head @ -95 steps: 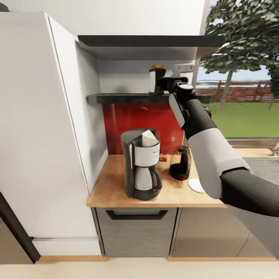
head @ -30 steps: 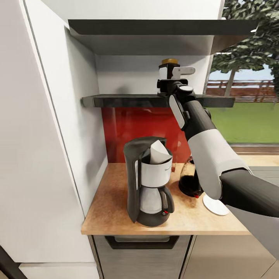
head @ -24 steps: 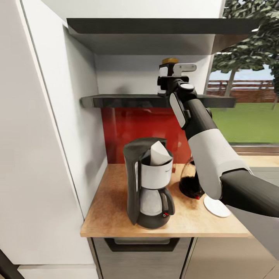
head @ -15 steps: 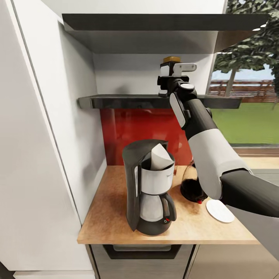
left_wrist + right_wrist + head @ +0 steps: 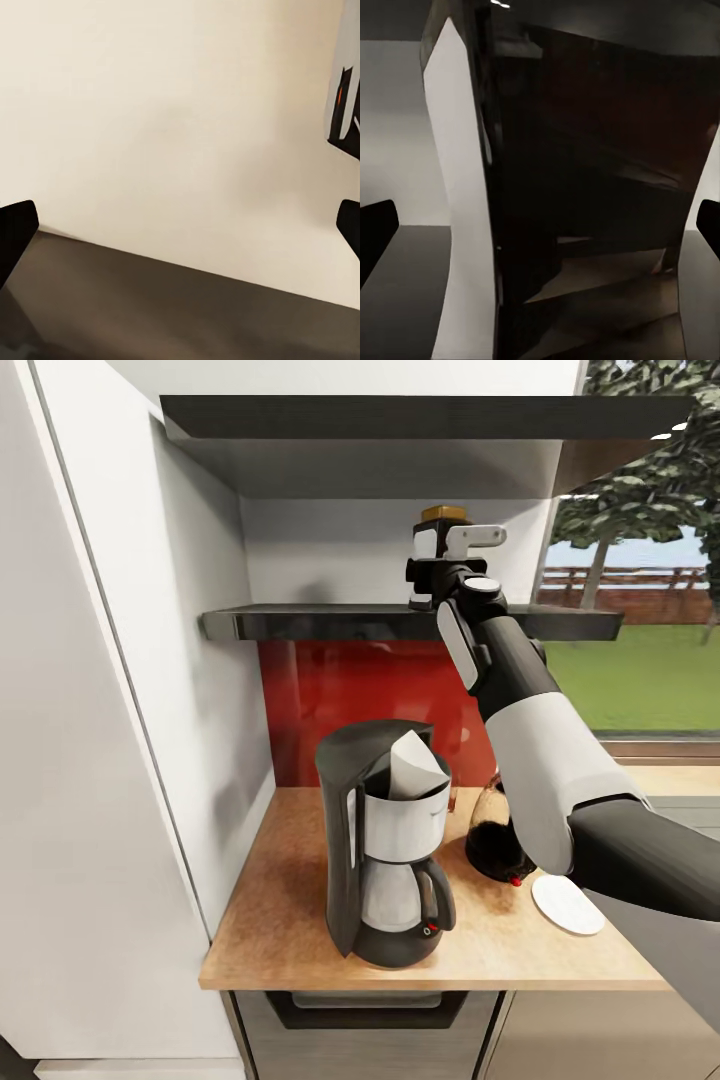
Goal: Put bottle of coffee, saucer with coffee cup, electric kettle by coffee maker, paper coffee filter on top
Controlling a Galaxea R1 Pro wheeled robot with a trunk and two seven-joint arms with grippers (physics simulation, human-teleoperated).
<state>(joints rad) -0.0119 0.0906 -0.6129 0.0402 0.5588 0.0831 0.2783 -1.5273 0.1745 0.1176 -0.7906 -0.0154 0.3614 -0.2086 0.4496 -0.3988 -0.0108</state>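
The bottle of coffee [image 5: 432, 546], dark with a white label and a gold cap, stands on the dark kitchen shelf [image 5: 320, 622]. My right gripper [image 5: 450, 552] is raised to it and open; in the right wrist view the bottle [image 5: 585, 195] sits close between the spread fingertips [image 5: 375, 232]. On the wooden countertop [image 5: 280, 920] stands the black coffee maker [image 5: 385, 850] with a white paper filter [image 5: 412, 765] on top. The dark kettle [image 5: 490, 845] is right behind it, partly hidden by my arm. A white saucer [image 5: 567, 905] lies to the right. My left gripper [image 5: 180, 225] is open.
A tall white cabinet [image 5: 100, 710] walls off the counter's left side. A second dark shelf [image 5: 400, 415] hangs above the bottle. A red backsplash [image 5: 350, 700] is behind the counter, a window [image 5: 650, 620] to the right. A drawer handle [image 5: 365, 995] shows below the counter edge.
The camera has moved, so the whole picture shifted a little earlier, but is now still. My right gripper stays at the bottle on the shelf, and nothing on the counter has moved.
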